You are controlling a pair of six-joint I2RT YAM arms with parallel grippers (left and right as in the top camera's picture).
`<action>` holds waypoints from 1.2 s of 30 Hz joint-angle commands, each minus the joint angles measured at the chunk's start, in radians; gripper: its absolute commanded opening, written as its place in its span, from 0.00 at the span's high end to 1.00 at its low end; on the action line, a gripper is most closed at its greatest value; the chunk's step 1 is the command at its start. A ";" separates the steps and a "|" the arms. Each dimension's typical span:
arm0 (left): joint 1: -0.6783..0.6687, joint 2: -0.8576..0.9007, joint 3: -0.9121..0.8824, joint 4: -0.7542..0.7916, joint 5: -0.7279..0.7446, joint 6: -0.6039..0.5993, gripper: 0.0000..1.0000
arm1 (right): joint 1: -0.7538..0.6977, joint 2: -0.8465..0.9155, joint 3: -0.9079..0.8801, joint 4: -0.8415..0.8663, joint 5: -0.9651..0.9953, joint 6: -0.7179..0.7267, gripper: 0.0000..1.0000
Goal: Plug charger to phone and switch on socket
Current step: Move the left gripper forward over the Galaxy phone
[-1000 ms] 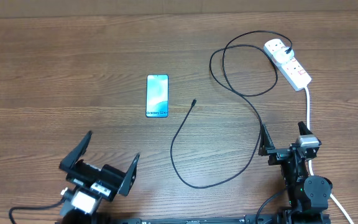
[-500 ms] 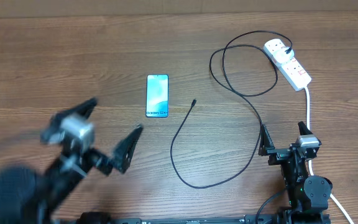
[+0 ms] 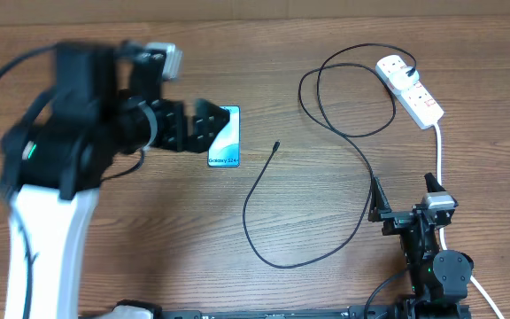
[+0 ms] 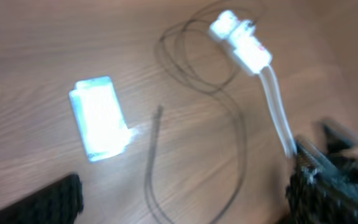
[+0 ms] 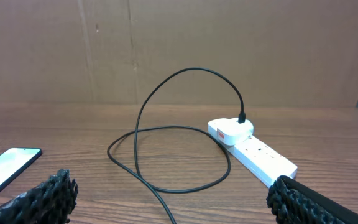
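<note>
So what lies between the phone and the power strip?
Overhead, only the black charger cable: its free tip beside the phone, its loops nearer the power strip.

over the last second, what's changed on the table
The left arm swung from the table's near left corner up and across to the phone. Its jaws are open and empty, and in the overhead view they overlap the phone's left edge. Nothing was taken hold of or let go. The phone, charger, socket and right arm stayed put.
</note>
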 commanded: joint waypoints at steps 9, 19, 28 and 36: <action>-0.187 0.431 0.217 -0.157 -0.388 -0.058 0.00 | 0.005 -0.010 -0.010 0.003 0.002 0.003 0.00; -0.151 0.588 0.217 -0.032 -0.406 -0.366 0.00 | 0.005 -0.010 -0.010 0.003 0.002 0.002 0.00; -0.149 0.667 0.212 0.040 -0.432 -0.365 0.00 | 0.005 -0.010 -0.010 0.003 0.002 0.002 0.00; -0.142 0.779 0.212 -0.020 -0.439 -0.338 0.00 | 0.005 -0.010 -0.010 0.003 0.002 0.003 0.00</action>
